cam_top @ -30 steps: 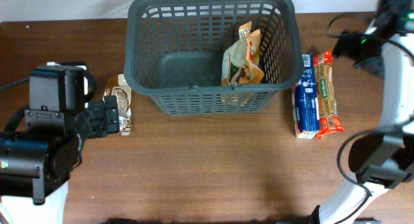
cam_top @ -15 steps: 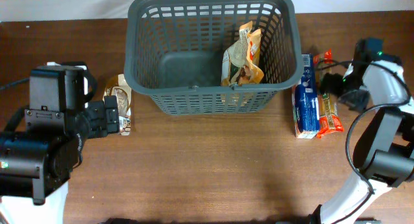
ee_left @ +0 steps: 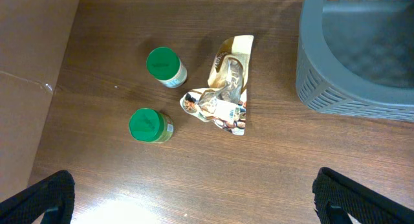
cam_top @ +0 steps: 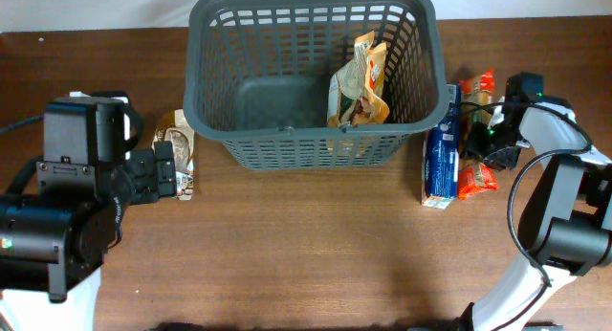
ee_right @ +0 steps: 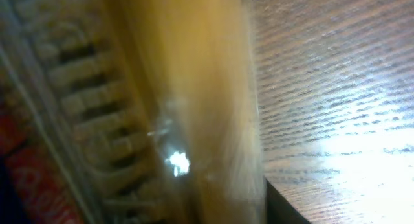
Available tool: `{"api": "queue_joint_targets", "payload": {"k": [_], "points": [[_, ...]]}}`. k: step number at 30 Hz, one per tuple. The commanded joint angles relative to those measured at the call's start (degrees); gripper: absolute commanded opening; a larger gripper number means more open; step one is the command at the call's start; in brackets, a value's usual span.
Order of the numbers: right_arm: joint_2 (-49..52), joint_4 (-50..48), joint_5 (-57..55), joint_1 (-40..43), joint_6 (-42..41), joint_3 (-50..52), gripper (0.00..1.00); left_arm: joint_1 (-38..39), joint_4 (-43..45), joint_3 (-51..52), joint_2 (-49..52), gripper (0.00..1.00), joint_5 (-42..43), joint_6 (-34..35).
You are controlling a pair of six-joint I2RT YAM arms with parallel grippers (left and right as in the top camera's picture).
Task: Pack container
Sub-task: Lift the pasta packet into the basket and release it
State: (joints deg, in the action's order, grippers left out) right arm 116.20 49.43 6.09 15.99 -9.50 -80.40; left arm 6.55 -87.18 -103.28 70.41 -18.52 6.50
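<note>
The container (cam_top: 316,144), a large dark grey lattice basket, stands at the table's back centre and holds an upright orange-and-green packet (cam_top: 361,87). Just right of it lies a blue packet (cam_top: 440,159), tipped toward the basket wall. Beside that is a red-orange pasta packet (cam_top: 475,181), and my right gripper (cam_top: 486,140) is shut on its middle. In the right wrist view the pasta packet (ee_right: 129,107) fills the left and middle of the frame, blurred, against one dark finger (ee_right: 291,208). My left gripper (ee_left: 207,204) is open above bare wood, near a crumpled brown packet (ee_left: 226,98).
Two green-lidded jars (ee_left: 162,63) (ee_left: 147,125) stand left of the brown packet (cam_top: 178,140), hidden under the left arm in the overhead view. A basket corner (ee_left: 362,56) shows at the upper right of the left wrist view. My left gripper (cam_top: 164,173) sits left of the basket.
My right arm swung in from the far right, came down on the pasta packet and closed its jaws on it. The blue packet tipped and slid toward the basket. The left arm stayed still.
</note>
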Motion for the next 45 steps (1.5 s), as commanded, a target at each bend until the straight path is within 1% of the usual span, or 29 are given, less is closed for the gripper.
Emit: {"api": "queue_joint_targets", "payload": {"k": [1,2,3,8,11,14,19,20,24,26,30,33,36,38,41,43,45], "points": [[-0.5,0.0,-3.5,-0.2,-0.1,0.7,0.20,-0.3,0.1,0.2,0.0,0.99,-0.8,-0.1],[-0.5,0.3,-4.3,-0.2,-0.1,0.7,0.09,-0.3,0.1,0.2,0.0,0.99,-0.8,-0.1],[-0.5,0.5,-5.0,-0.2,-0.1,0.7,0.04,-0.3,0.1,0.2,0.0,0.99,-0.8,-0.1],[-0.7,1.7,-5.9,-0.2,-0.2,0.7,0.04,-0.3,0.1,0.2,0.0,0.99,-0.8,-0.1],[-1.8,4.0,-5.7,-0.2,-0.1,-1.1,0.04,-0.3,0.1,0.2,0.0,0.99,-0.8,-0.1],[-4.3,9.0,-5.7,-0.2,-0.1,-7.7,0.04,-0.3,0.1,0.2,0.0,0.99,-0.8,-0.1],[-9.4,17.7,-5.3,-1.0,0.1,-23.5,0.04,-0.3,0.1,0.2,0.0,0.99,-0.8,-0.1],[-11.2,20.9,-5.3,-1.9,1.4,-30.7,0.04,-0.3,0.1,0.2,0.0,0.99,-0.8,-0.1],[-14.2,25.2,-5.3,-5.3,3.8,-43.1,0.04,-0.3,0.1,0.2,0.0,0.99,-0.8,-0.1],[-15.6,26.8,-5.3,-8.5,5.6,-48.9,0.04,-0.3,0.1,0.2,0.0,0.99,-0.8,-0.1],[-17.3,28.0,-5.2,-16.3,12.1,-55.8,0.04,-0.3,0.1,0.2,0.0,0.99,-0.8,-0.1],[-18.1,27.7,-5.2,-27.0,24.3,-58.2,0.04,-0.3,0.1,0.2,0.0,0.99,-0.8,-0.1],[-17.2,26.3,-5.2,-35.3,34.1,-57.9,0.04,-0.3,0.1,0.2,0.0,0.99,-0.8,-0.1],[-15.7,25.1,-5.2,-38.9,39.7,-57.8,0.04,-0.3,0.1,0.2,0.0,0.99,-0.8,-0.1],[-12.5,22.9,-5.2,-42.2,48.2,-57.8,0.04,-0.3,0.1,0.2,0.0,0.99,-0.8,-0.1],[-10.0,20.3,-5.2,-43.2,52.0,-57.8,0.04,-0.3,0.1,0.2,0.0,0.99,-0.8,-0.1],[-7.0,17.2,-5.2,-43.4,54.1,-57.8,0.04,-0.3,0.1,0.2,0.0,0.99,-0.8,-0.1]]}}
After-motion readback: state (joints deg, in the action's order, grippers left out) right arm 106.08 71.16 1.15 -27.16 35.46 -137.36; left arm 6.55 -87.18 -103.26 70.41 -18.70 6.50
